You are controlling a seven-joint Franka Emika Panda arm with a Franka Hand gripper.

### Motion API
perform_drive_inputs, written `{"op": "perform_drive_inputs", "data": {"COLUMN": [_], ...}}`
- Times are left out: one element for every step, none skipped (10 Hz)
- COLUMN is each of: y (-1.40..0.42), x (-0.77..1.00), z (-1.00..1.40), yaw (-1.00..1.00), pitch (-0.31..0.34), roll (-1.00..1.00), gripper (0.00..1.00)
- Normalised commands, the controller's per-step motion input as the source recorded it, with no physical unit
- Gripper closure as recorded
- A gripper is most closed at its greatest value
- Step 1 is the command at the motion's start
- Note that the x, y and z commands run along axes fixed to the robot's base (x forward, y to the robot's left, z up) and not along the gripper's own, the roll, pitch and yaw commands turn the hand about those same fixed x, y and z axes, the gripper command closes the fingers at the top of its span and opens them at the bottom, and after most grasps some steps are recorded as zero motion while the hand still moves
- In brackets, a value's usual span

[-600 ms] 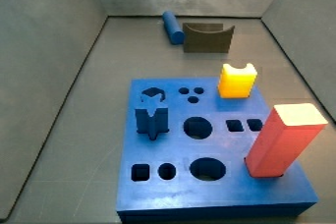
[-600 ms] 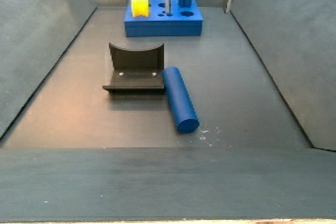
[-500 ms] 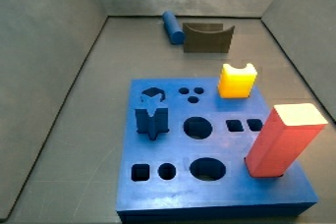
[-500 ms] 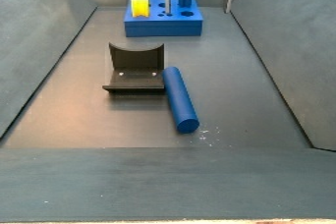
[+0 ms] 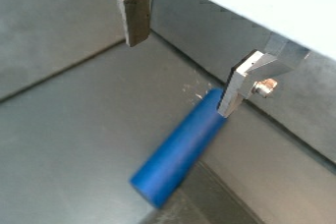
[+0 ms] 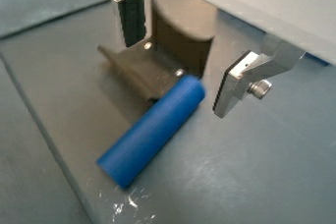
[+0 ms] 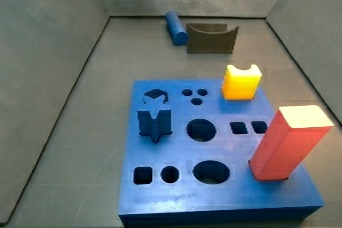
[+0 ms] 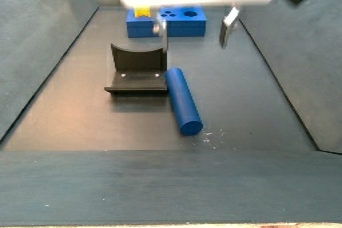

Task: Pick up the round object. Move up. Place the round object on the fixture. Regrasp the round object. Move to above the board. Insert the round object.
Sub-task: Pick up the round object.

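Note:
The round object, a plain blue rod, lies flat on the dark floor beside the fixture in both side views [image 8: 183, 100] [image 7: 174, 28]. The fixture [image 8: 138, 70] is a dark block with a U-shaped notch, and it is empty. The gripper [image 8: 194, 30] hangs open and empty above the rod. In both wrist views the rod [image 5: 184, 151] [image 6: 155, 132] lies below the open jaws, with one end near a finger [image 6: 237, 85]. The fixture [image 6: 164, 46] shows between the fingers.
The blue board [image 7: 221, 152] bears a yellow block [image 7: 241, 80], a tall red block [image 7: 287, 142] and a notched blue peg [image 7: 155, 122]. Grey walls [image 7: 67, 52] enclose the floor on all sides.
The gripper has come down into the side view and now hangs well above the rod. The rod, fixture and board have not moved.

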Motion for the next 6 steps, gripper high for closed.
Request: {"op": "perform_drive_inputs", "data": {"y": [0.27, 0.19, 0.15, 0.11, 0.06, 0.04], "x": [0.09, 0.0, 0.0, 0.0, 0.0, 0.0], "z": [-0.75, -0.82, -0.76, -0.68, -0.65, -0.61], "yaw": [0.0, -0.1, -0.15, -0.12, -0.03, 0.0], "pitch": [0.02, 0.023, 0.029, 0.009, 0.0, 0.0], "roll": [-0.22, -0.18, -0.19, -0.16, -0.15, -0.09], "gripper": [0.0, 0.0, 0.0, 0.0, 0.0, 0.0]}}
